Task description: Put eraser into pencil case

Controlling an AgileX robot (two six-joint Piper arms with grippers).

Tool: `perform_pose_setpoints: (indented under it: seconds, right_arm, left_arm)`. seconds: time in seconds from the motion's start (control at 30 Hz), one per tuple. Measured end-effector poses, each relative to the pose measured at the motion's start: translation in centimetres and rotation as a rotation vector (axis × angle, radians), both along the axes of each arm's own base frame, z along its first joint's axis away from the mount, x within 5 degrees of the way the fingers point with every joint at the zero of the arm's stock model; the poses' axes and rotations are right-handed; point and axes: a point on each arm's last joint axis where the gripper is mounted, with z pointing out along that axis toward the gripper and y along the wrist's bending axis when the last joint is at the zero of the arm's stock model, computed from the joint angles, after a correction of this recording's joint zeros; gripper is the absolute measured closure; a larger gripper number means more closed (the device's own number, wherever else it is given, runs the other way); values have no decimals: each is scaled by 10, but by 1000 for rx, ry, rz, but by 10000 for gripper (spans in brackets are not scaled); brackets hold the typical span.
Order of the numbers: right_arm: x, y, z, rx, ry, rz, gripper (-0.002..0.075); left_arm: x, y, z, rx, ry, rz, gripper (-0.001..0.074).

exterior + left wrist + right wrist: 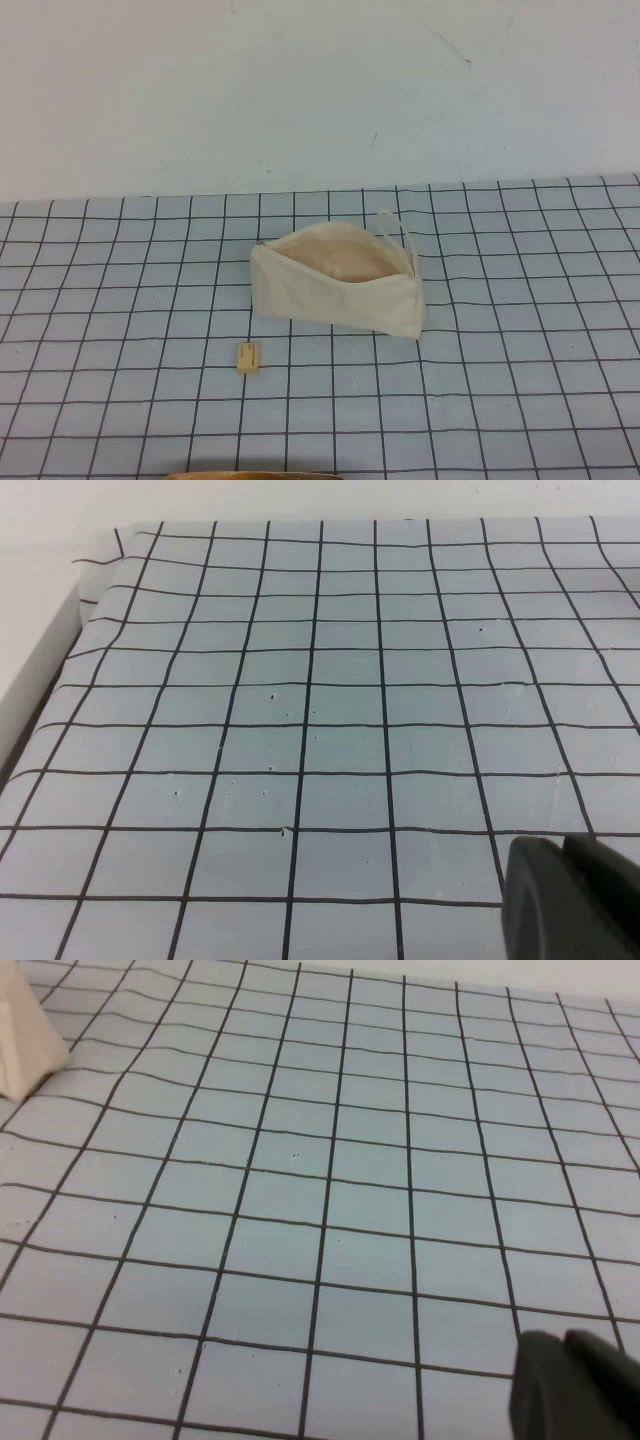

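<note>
Tan eraser [250,358] (high-only); left claw [572,900], right claw [575,1388]

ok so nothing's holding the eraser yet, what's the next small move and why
Probably bring the left gripper over the eraser to pick it up. The eraser lies bare on the grid mat, apart from the pencil case, nearer the robot and toward its left. The case's mouth already gapes open. Neither arm shows in the high view; the right gripper is back on the robot's side, well short of the case.

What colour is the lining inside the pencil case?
Pale peach-beige lining, seen best in the high view; the pencil case is cream-white.
</note>
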Motion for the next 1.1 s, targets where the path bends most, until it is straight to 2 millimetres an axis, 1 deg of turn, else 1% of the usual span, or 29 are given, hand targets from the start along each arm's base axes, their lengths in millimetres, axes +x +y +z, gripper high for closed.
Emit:
perform_pose_setpoints:
  seconds: [0.97,1.1]
  right_arm:
    - [0,0,0,8,0,-3,727]
    - [0,0,0,8,0,-3,727]
  left_arm:
    - [0,0,0,0,-2,0,736]
    - [0,-1,0,-27,-4,-2,736]
